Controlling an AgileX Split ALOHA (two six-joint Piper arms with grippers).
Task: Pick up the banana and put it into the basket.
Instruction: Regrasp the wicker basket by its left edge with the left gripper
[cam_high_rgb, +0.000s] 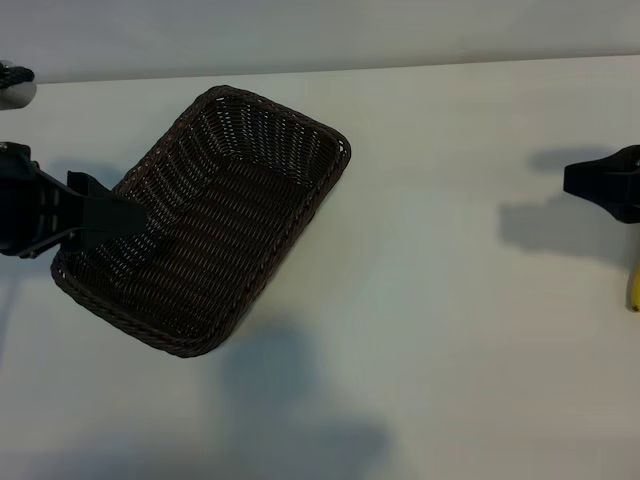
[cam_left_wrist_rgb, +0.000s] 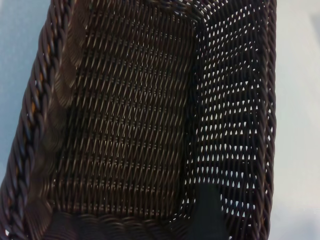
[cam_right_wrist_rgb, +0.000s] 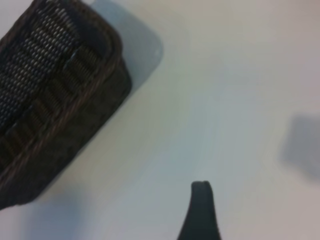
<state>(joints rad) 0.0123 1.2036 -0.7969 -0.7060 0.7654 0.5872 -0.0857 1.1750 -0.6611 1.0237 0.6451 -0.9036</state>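
Two arms reach over a pale desk (cam_high_rgb: 430, 300), one from each side. The basket (cam_high_rgb: 215, 215) lies at the left of the desk, set at a slant, empty. It is dark brown wicker, rectangular with rounded corners, with a braided rim and shallow sloping walls; light shows through the gaps in the weave along the walls, while the floor is more tightly woven in close rows.

The left end effector (cam_high_rgb: 125, 215) hangs over the basket's left end, its dark tip above the rim and inner wall, with nothing between its fingers; they stand wide apart. In the left wrist view the basket's inside fills the picture, and one dark finger (cam_left_wrist_rgb: 207, 212) shows against the wall.

The right end effector (cam_high_rgb: 590, 180) hovers at the far right edge of the desk, well apart from the basket, also spread wide and holding nothing. Just below it in the exterior view, a short strip of bright yellow, the banana (cam_high_rgb: 633, 285), shows at the picture's edge; most of it is cut off, so its shape cannot be told.
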